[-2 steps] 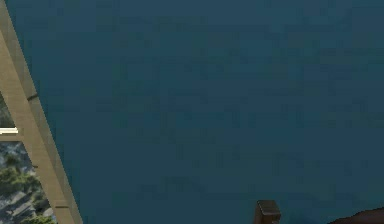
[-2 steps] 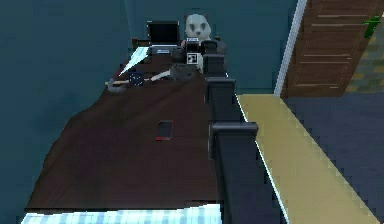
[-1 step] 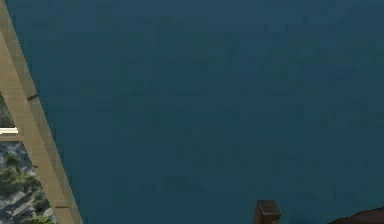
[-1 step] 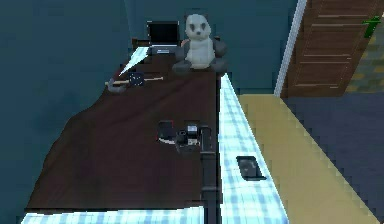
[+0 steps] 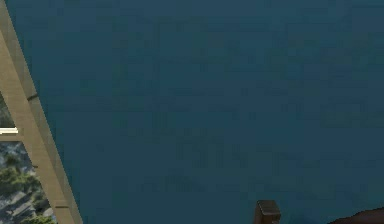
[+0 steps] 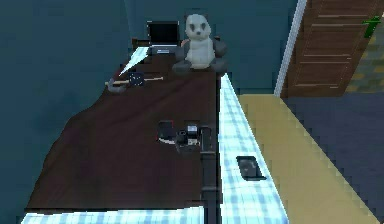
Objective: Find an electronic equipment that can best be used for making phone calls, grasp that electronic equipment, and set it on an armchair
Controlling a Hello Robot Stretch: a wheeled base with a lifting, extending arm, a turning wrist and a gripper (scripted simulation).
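A: Dark fingers first. Gripper (image 6: 178,138), how do the jaws stand?
B: Cannot tell. Can't tell whether it holds anything either, since the brown blanket (image 6: 110,150) lies right behind it.

A: Outward from there?
B: The arm (image 6: 208,178) comes up from the bottom edge along the seam where the blanket meets the checked sheet (image 6: 235,115). Just right of the arm, flat on the sheet, there's a small dark rectangle. I read that as the phone (image 6: 250,167). It's apart from the gripper, on the arm's other side and nearer the bottom edge.

A: Step in hand?
B: My guess is lining up the grasp. The gripper looks too far out and off to the wrong side. Draw the arm in, shift the base until the fingers sit over the phone, then come down slowly. It's a thin thing on soft bedding, so take it across its narrow width and go low, or it may slide or sink.

A: Clutter?
B: Well apart from the phone. A panda plush (image 6: 198,45) and a laptop (image 6: 162,33) sit at the head of the bed, with small bits (image 6: 130,80) on the blanket there and a wooden door (image 6: 335,45) beyond. The forward view has a teal wall (image 5: 210,100).
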